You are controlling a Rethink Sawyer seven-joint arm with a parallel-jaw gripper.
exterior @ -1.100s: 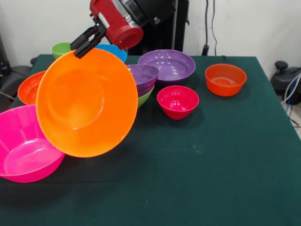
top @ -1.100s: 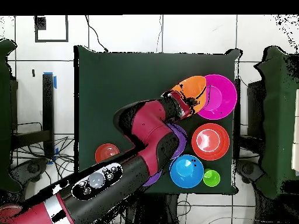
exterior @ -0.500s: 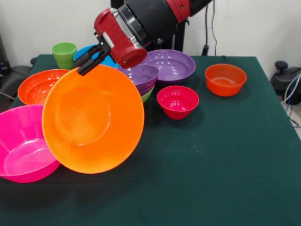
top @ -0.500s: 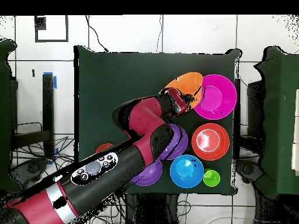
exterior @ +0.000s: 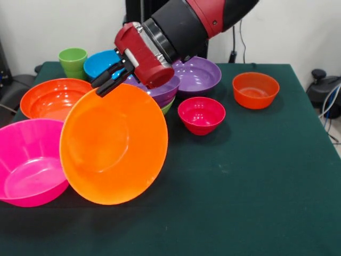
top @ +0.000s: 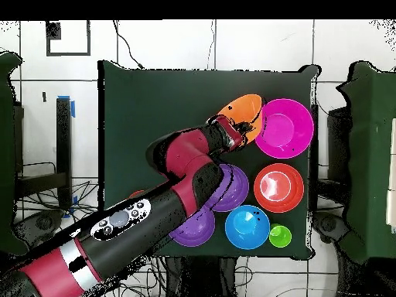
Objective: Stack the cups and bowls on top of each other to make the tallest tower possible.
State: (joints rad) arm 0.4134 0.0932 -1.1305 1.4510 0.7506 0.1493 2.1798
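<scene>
My gripper (exterior: 102, 87) is shut on the upper rim of the large orange bowl (exterior: 113, 145), which hangs steeply tilted with its opening facing the camera. Its lower edge is close to the table beside the large pink bowl (exterior: 25, 169). In the overhead view the gripper (top: 247, 132) pinches the orange bowl (top: 242, 113) next to the pink bowl (top: 285, 128). The tower, a purple bowl (exterior: 164, 89) on a lime-green bowl (exterior: 167, 107), stands just behind the gripper. The green cup (exterior: 73, 61) stands at the back left.
A red-orange bowl (exterior: 52, 99) and a blue bowl (exterior: 100, 62) sit at the left. Another purple bowl (exterior: 200, 74), a small magenta bowl (exterior: 201, 114) and a small orange bowl (exterior: 256, 89) sit at the back right on the green table (exterior: 256, 181).
The gripper has carried the orange bowl down and to the right in the front view. This uncovered the red-orange bowl, the blue bowl and the green cup.
</scene>
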